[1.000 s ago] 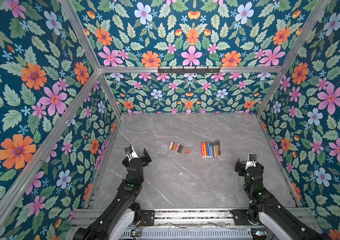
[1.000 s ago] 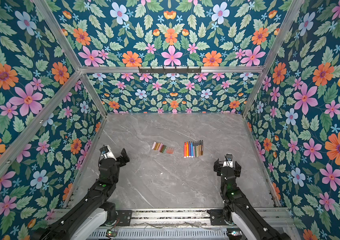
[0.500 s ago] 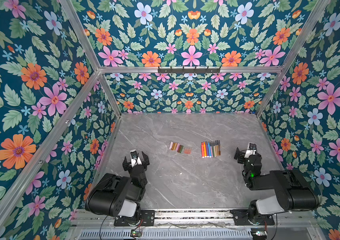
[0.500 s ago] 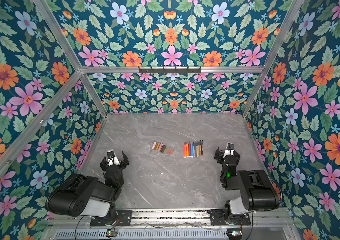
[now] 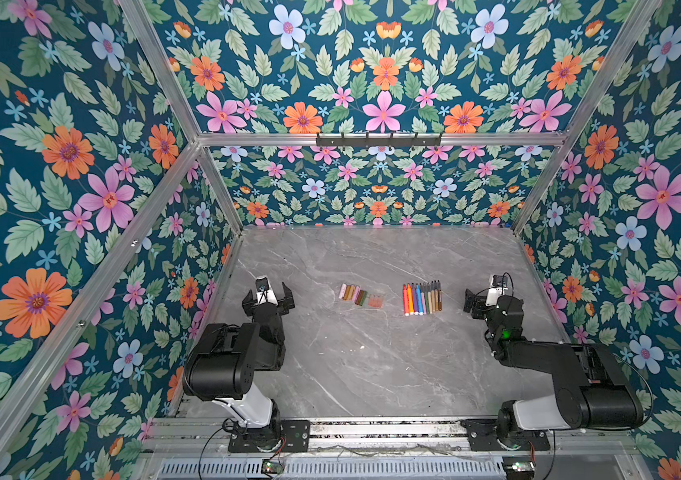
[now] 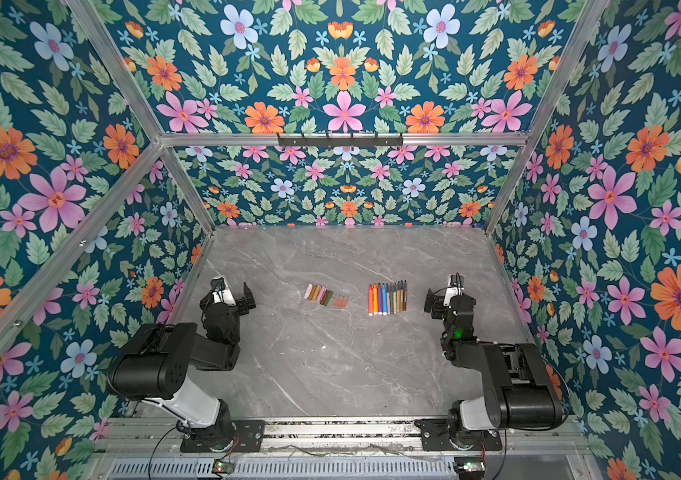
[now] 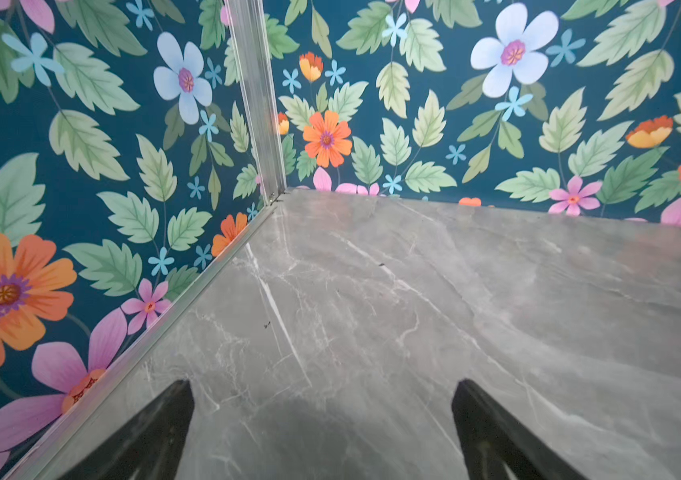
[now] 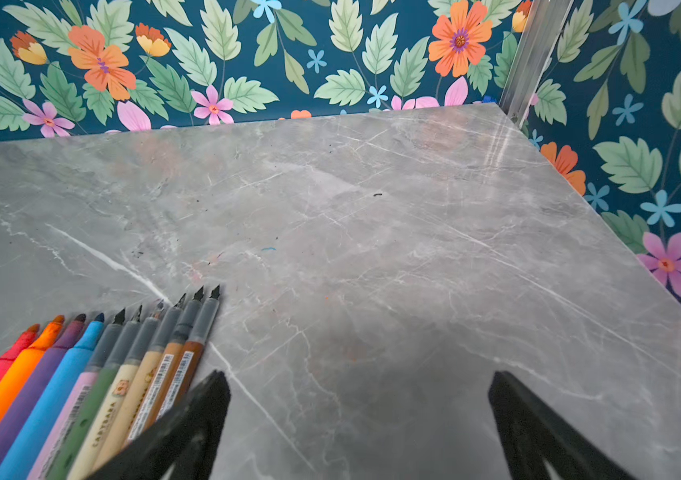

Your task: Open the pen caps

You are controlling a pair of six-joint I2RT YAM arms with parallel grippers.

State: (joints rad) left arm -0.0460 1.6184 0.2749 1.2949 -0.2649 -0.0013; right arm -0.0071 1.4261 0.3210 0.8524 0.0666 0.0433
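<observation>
The pen caps (image 5: 359,296) (image 6: 326,296) lie loose in a short slanted row at mid-table: pink, gold, olive, green and peach. To their right, apart from them, the pens (image 5: 422,297) (image 6: 388,297) lie side by side with bare tips toward the far wall. The right wrist view shows the pens (image 8: 81,382) beside one of my right fingers. My left gripper (image 5: 268,296) (image 6: 227,296) (image 7: 322,383) stands open over bare table, left of the caps. My right gripper (image 5: 490,299) (image 6: 449,300) (image 8: 357,374) is open and empty, just right of the pens.
The grey marble table (image 5: 372,353) is closed in by floral walls on the left, far and right sides. An aluminium post (image 7: 255,99) stands in the far left corner. Both arm bases are bolted to a rail (image 5: 372,428) along the near edge.
Both arms have folded up over their bases. Both grippers have shifted a little toward the far wall, still open. Pens and caps have not moved.
</observation>
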